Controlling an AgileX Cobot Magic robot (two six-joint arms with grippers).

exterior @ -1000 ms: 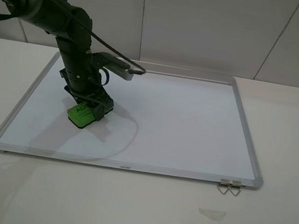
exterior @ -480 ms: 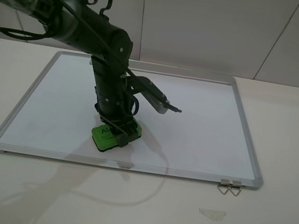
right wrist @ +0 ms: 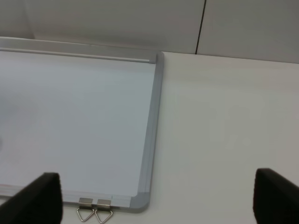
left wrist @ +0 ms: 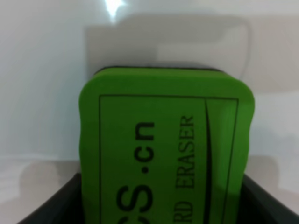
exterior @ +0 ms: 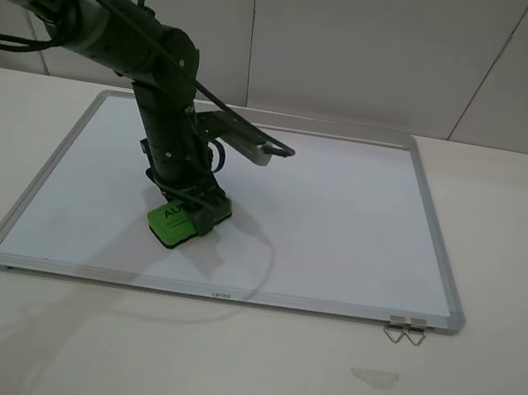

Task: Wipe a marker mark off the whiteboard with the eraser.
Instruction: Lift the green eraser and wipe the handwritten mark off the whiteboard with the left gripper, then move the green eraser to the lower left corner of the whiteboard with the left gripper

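Note:
The bright green eraser lies flat on the whiteboard, left of the middle and towards the front. My left gripper comes down on it from above and is shut on it. In the left wrist view the eraser fills the picture, with a dark finger at either side and the white board surface behind. No marker mark shows on the board in any view. My right gripper is open with nothing in it, above the table beside the whiteboard's frame; the high view does not show it.
Two metal binder clips sit at the board's front right corner, also seen as clips by the right wrist. A translucent tape scrap lies on the table in front. A thin cable trails from the left arm over the board.
The left arm slid the eraser rightward and towards the board's front edge, then back to the left and a little farther in. The gripper stayed shut on it.

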